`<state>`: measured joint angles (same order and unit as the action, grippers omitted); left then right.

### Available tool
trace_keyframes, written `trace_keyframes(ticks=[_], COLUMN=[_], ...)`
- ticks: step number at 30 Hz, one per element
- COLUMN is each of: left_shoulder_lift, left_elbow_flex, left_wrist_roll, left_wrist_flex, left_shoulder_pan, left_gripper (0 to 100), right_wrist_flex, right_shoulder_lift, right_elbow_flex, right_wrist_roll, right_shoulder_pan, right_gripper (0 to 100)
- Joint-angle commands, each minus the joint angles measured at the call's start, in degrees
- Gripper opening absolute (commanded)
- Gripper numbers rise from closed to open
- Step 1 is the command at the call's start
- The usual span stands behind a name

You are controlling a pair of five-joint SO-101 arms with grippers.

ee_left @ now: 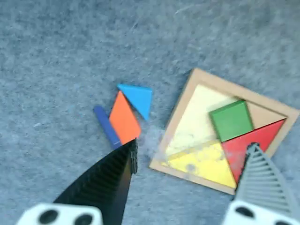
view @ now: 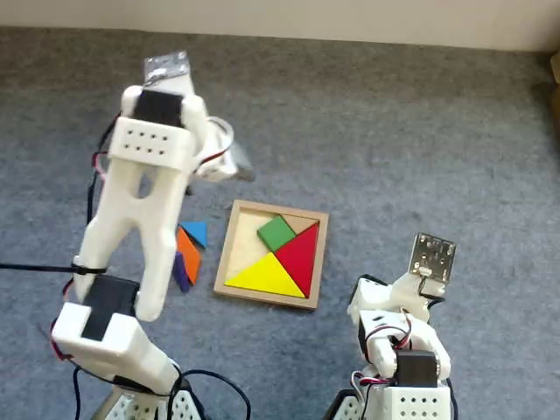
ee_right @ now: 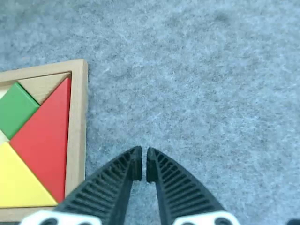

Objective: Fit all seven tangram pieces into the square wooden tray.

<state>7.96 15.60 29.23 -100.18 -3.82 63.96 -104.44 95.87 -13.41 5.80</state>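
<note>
The square wooden tray [view: 317,262] lies mid-table and holds a green square [view: 276,233], a red triangle [view: 300,254] and a yellow triangle [view: 259,276]. Its far-left part shows bare pale wood. Left of the tray, on the carpet, lie a blue triangle [view: 194,232], an orange piece [view: 186,254] and a dark blue piece [view: 179,273], close together. My left gripper [ee_left: 193,145] hangs open above the tray's [ee_left: 179,115] edge, with the orange piece [ee_left: 124,118] beside its black finger. My right gripper [ee_right: 140,164] is shut and empty on the carpet beside the tray's [ee_right: 78,117] right rim.
Grey carpet covers the whole table. The left arm [view: 144,201] stretches over the loose pieces and hides part of them. The right arm [view: 398,337] sits folded at the front right. Open carpet lies behind and to the right of the tray.
</note>
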Motion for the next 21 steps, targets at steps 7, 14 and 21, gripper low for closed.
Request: trace_keyframes(ticks=[7,14,21], left_shoulder_lift=[-2.9,-2.9,-2.9], left_elbow_flex=[-13.8,-25.5,-35.0], left_wrist_roll=[-9.0,-8.8,-2.6], left_wrist_flex=[0.0,12.7,28.0], left_shoulder_pan=[4.1,2.9,2.9], left_gripper=[34,34,34], right_wrist_flex=[0.0,0.0,0.0], right_shoulder_lift=[-0.7,-0.7,-0.7], right_elbow_flex=[8.0,8.0,8.0], right_wrist_roll=[-0.4,-0.4,-0.4], right_shoulder_pan=[-0.7,-0.7,-0.7], right_gripper=[3.1,3.1,3.1])
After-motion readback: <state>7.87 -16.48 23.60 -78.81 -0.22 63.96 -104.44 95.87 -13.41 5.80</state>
